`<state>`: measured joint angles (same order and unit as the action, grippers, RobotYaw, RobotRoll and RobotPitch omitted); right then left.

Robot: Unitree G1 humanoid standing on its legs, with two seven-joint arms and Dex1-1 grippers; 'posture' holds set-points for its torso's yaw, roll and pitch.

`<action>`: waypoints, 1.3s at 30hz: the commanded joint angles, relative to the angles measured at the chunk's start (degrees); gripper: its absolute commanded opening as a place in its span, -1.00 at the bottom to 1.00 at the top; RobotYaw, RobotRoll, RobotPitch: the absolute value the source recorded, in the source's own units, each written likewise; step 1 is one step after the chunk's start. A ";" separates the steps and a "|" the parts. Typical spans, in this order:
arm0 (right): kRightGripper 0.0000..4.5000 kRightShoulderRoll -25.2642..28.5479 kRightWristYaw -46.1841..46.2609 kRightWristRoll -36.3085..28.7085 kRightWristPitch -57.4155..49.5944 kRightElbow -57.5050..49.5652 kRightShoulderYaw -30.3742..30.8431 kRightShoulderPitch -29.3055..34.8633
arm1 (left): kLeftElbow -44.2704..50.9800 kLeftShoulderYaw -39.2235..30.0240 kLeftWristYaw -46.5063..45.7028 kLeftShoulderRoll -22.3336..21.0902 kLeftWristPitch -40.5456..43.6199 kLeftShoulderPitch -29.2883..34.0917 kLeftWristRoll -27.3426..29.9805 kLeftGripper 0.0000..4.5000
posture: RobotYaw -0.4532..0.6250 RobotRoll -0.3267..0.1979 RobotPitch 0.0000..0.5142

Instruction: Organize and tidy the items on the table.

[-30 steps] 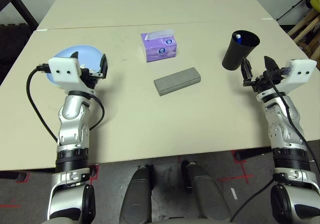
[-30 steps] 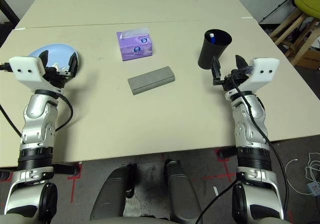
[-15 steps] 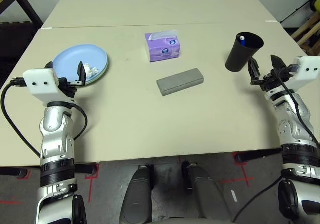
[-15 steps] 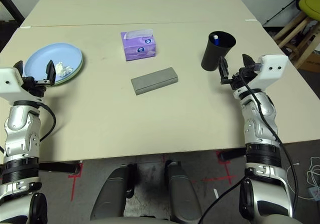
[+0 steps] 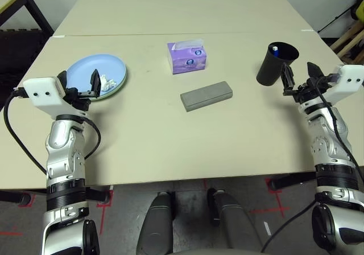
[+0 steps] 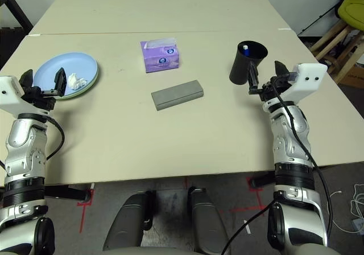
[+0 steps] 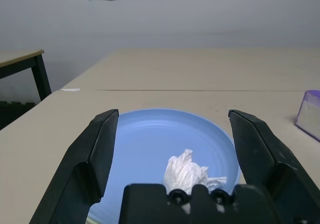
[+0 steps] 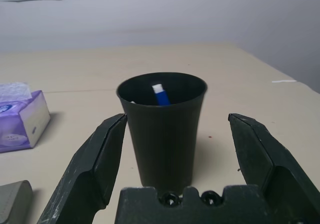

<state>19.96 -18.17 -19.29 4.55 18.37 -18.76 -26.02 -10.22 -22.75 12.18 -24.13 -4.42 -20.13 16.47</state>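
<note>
Left gripper [image 5: 79, 87], left side of the frame: 2 black fingers spread apart, nothing between them in its grasp; it stands at the near edge of the blue plate [image 5: 94, 68]. Plate lies in the upper left of the frame, on top of a pale green plate [image 6: 71, 96] whose rim shows beneath it. 1 crumpled white tissue [image 7: 185, 173] rests on the blue plate. Right gripper [image 6: 265, 84], right side of the frame: 2 black fingers spread wide, holding nothing, close to the black cup [image 6: 242, 67]. Cup stands upright at upper right, with 1 blue-and-white pen [image 8: 161, 95] inside. Purple tissue box [image 5: 186, 60] sits at upper centre, 1 sheet protruding from its top. Grey glasses case [image 5: 206, 96] lies closed and slightly slanted just below the box, near mid-frame. All items are on the beige table [image 5: 170, 147].
</note>
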 commanded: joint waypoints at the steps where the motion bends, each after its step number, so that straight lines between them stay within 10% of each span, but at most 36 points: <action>1: 0.99 1.53 -0.50 0.44 -1.45 -0.48 -0.04 0.73 | -1.25 0.06 0.29 0.30 0.98 0.24 0.44 1.00 | 0.02 0.25 -0.44; 39: 0.99 1.47 0.76 0.97 -2.07 -1.09 0.32 2.42 | -0.76 -0.31 3.89 -0.25 4.82 3.24 2.21 1.00 | 0.02 0.25 -0.41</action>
<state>21.48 -17.64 -18.72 2.25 17.62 -18.34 -23.69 -11.41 -22.65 15.79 -24.16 -0.14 -17.47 18.12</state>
